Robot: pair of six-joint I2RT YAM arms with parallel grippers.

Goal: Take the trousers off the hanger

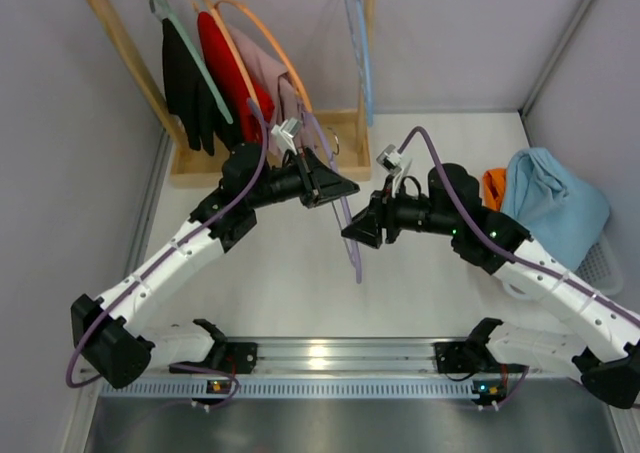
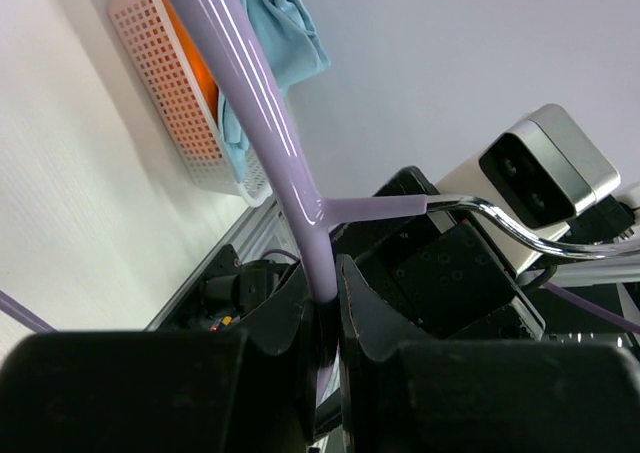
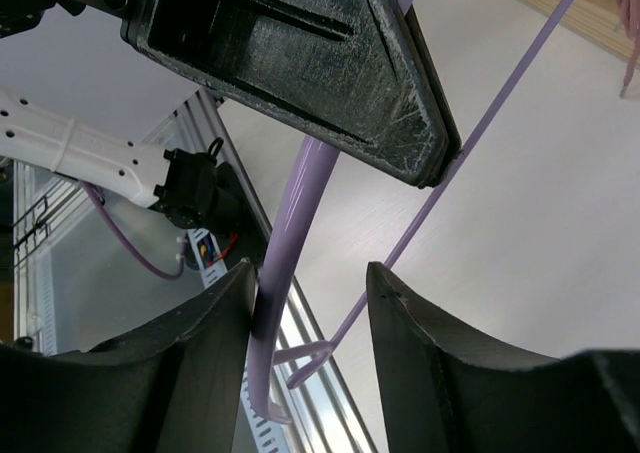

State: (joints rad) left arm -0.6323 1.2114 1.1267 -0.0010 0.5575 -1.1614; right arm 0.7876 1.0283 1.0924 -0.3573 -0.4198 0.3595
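**A:** What do the grippers hold?

**B:** At centre frame, the left gripper point(image 2: 327, 293) is clamped on the lavender hanger point(image 2: 262, 113) near its hook. The right gripper point(image 3: 310, 273) sits astride the bar, jaws partly apart.

**A:** And the trousers point(image 1: 560, 203)?

**B:** They are off the hanger, heaped in a white basket point(image 1: 600, 263) at right, beside orange cloth point(image 1: 493, 186).

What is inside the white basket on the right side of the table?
The light blue trousers fill most of the basket, with an orange cloth tucked at their left edge. The basket's floor and anything beneath the cloth are covered.
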